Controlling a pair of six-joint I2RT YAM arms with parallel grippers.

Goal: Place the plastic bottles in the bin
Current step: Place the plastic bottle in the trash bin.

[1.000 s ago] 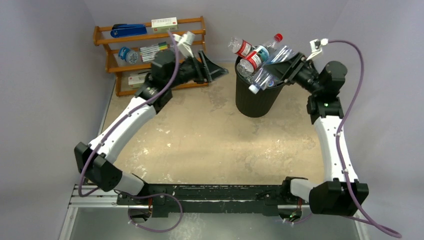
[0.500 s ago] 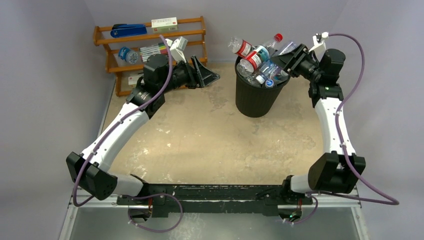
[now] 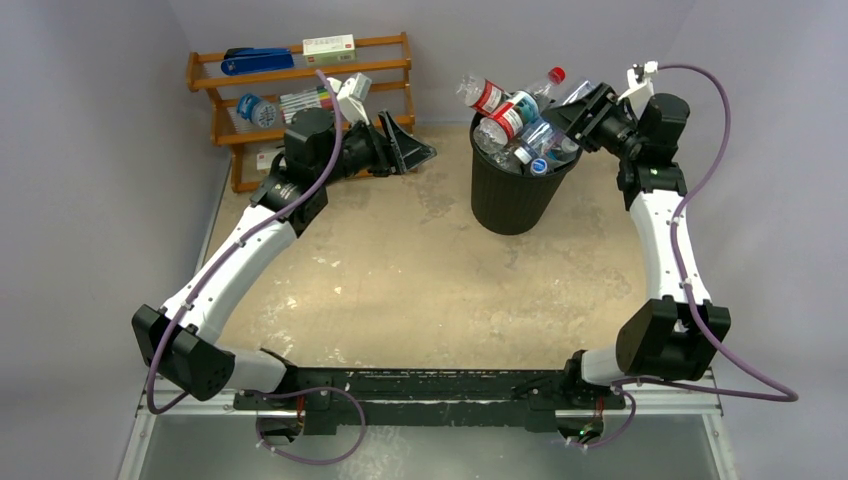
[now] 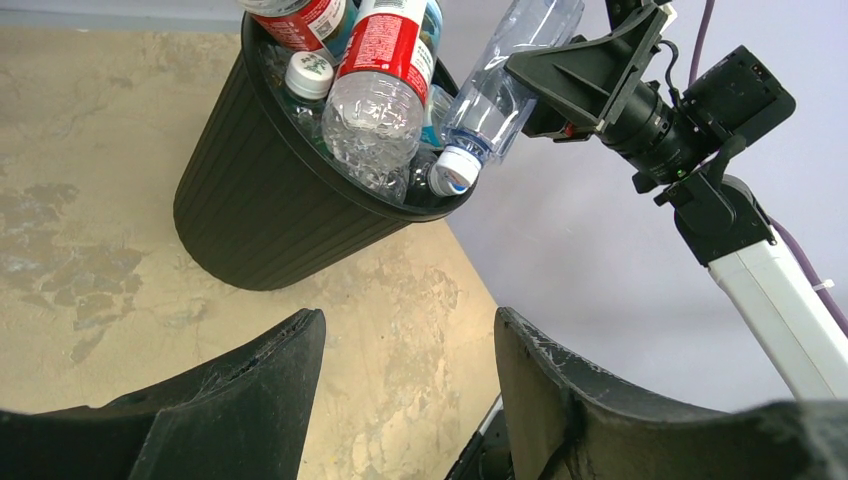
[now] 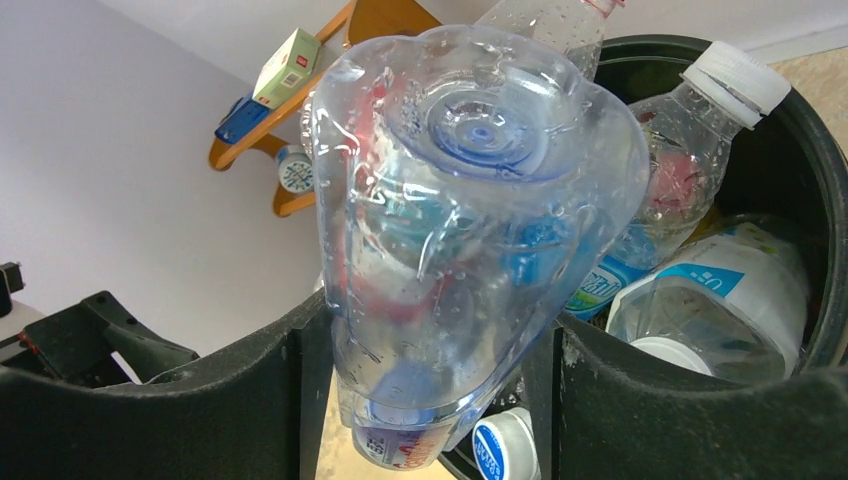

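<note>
The black bin point(image 3: 510, 200) stands at the table's far side, heaped with plastic bottles point(image 3: 505, 110), some with red labels. My right gripper point(image 3: 578, 112) hovers at the bin's right rim. A clear plastic bottle point(image 5: 470, 200) sits between its fingers, cap down toward the bin, and both fingers point(image 5: 290, 390) touch its sides. The left wrist view shows this bottle point(image 4: 495, 85) leaning over the bin's rim point(image 4: 400, 210). My left gripper point(image 3: 415, 145) hangs open and holds nothing, left of the bin; the bare table shows between its fingers point(image 4: 250, 380).
A wooden shelf rack point(image 3: 300, 90) stands at the back left with a blue stapler point(image 3: 255, 60), a white box point(image 3: 328, 47) and markers on it. Grey walls close in behind the bin and on the right.
My right gripper has lowered the clear bottle over the bin. The left gripper has drawn back a little to the left.
</note>
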